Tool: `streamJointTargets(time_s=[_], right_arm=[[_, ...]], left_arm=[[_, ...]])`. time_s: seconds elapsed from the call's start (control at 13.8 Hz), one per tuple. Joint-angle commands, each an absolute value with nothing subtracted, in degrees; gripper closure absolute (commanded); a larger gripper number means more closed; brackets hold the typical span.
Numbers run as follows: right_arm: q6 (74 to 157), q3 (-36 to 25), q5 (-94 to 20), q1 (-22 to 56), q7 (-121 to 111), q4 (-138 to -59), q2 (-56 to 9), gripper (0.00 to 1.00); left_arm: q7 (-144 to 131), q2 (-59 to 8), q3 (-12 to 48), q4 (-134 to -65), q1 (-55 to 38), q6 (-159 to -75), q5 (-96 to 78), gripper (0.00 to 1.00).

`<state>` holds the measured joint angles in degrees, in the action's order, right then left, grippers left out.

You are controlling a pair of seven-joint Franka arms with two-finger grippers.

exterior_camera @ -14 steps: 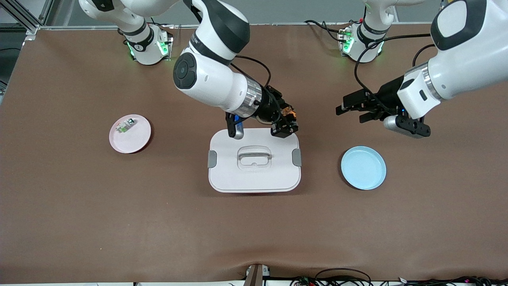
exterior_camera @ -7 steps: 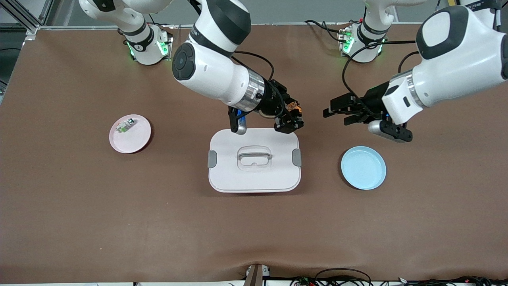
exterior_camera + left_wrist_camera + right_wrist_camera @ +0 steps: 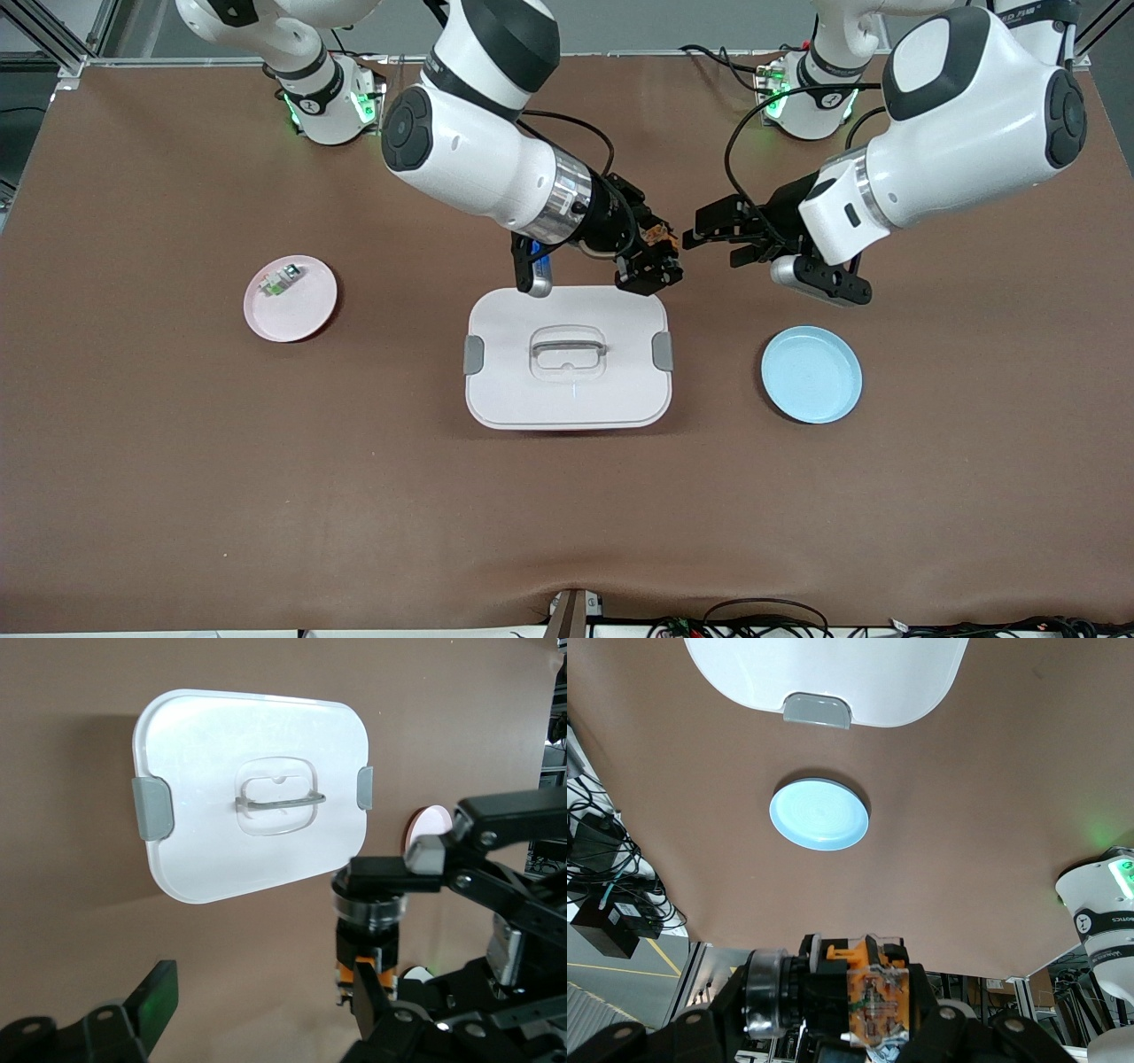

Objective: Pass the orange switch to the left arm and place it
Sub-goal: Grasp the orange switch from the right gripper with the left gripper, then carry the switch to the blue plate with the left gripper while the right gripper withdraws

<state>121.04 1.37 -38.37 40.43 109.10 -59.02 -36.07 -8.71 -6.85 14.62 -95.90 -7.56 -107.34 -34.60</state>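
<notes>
orange switch (image 3: 656,236) gripped by right gripper (image 3: 653,257) over box (image 3: 567,390) edge, left gripper (image 3: 709,232) spread open beside it

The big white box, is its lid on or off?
On. The box has its flat lid seated, a grey clip at each end, and its grey handle lying flat. Whether the clips are latched, cannot tell.

- No text, label, brand name, number or sign is readable in any view.
- The large white robot arm reaching from the left arm's end of the table (image 3: 974,133) carries dark lettering on its upper segment at the frame edge; the characters cannot be made out.
</notes>
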Motion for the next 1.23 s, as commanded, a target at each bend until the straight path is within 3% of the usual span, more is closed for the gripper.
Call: streamJointTargets(time_s=[0.0, 0.94, 1.02, 1.16], right_arm=[[121.99, 1.67, -39.29, 40.60, 110.21, -56.87, -37.70, 1.00], [126.03, 1.93, -39.46, 41.49, 119.43, -56.17, -38.14, 1.00], [126.12, 1.93, -39.46, 41.31, 120.14, -55.73, -38.14, 1.00], [126.12, 1.93, -39.46, 41.22, 120.50, -55.72, -38.14, 1.00]], left_arm=[[-10.10, -5.89, 15.29, -95.71, -7.65, -107.75, -35.42, 0.12], [-10.81, -8.87, 16.08, -94.92, -10.10, -114.52, -35.42, 0.33], [-10.81, -8.88, 16.08, -94.92, -10.02, -114.52, -35.42, 0.46], [-12.12, -8.70, 16.08, -94.92, -9.84, -113.82, -35.42, 0.87]])
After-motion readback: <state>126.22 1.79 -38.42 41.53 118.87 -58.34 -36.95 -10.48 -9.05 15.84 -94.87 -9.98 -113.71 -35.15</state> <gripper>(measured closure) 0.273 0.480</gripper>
